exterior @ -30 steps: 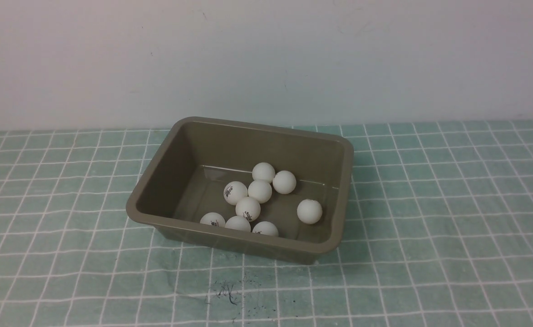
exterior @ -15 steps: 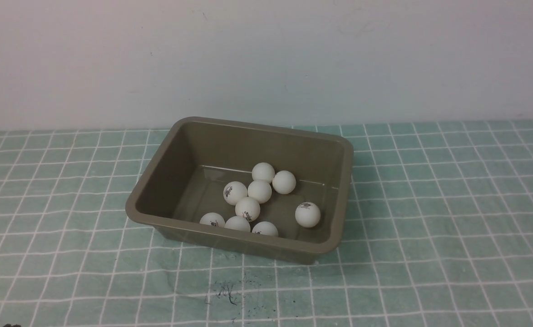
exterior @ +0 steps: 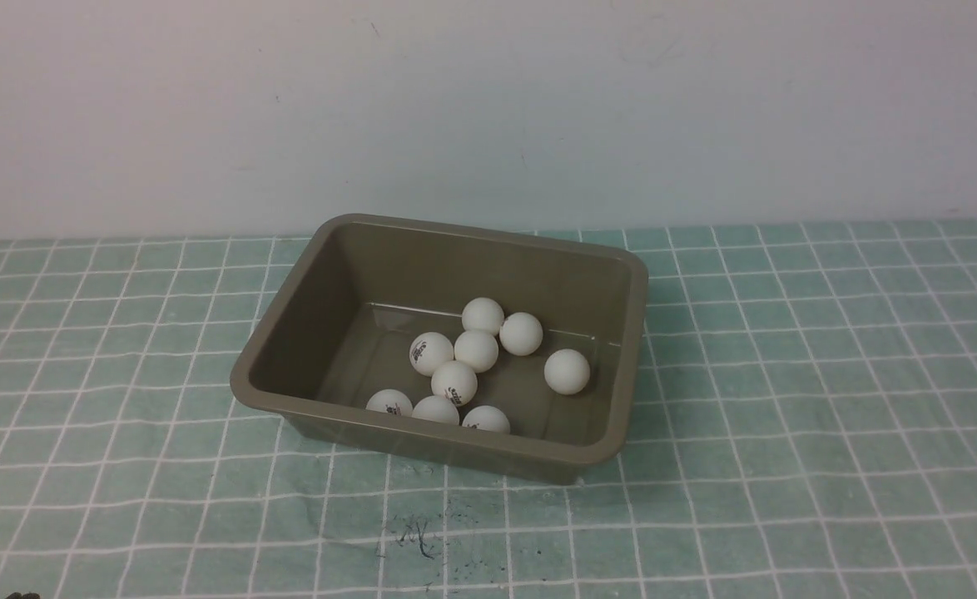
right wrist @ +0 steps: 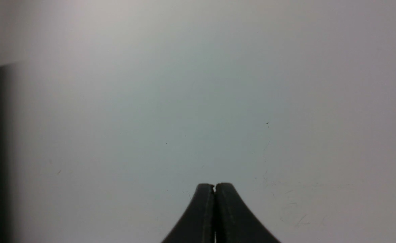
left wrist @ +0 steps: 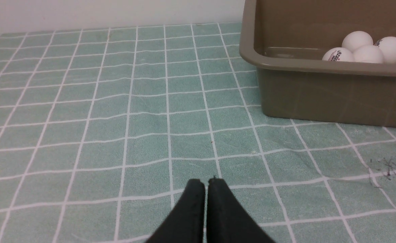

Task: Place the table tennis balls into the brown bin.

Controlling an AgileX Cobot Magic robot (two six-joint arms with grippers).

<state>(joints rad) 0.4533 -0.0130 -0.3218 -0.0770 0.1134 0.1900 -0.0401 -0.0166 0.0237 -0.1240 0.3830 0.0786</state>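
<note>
table tennis balls (exterior: 477, 350), all white, lie inside the brown bin (exterior: 289, 333), ahead of the left gripper (left wrist: 206, 182), whose jaws are pressed together empty; the right gripper (right wrist: 215, 185), likewise closed, faces a blank wall (right wrist: 198, 84).

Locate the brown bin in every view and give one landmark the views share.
Front view: brown bin sits centre, on the checked cloth, balls inside.
Left wrist view: its corner fills the upper right.
Right wrist view: not in it, only wall.
Shared landmark: ink scribble on the cloth.
</note>
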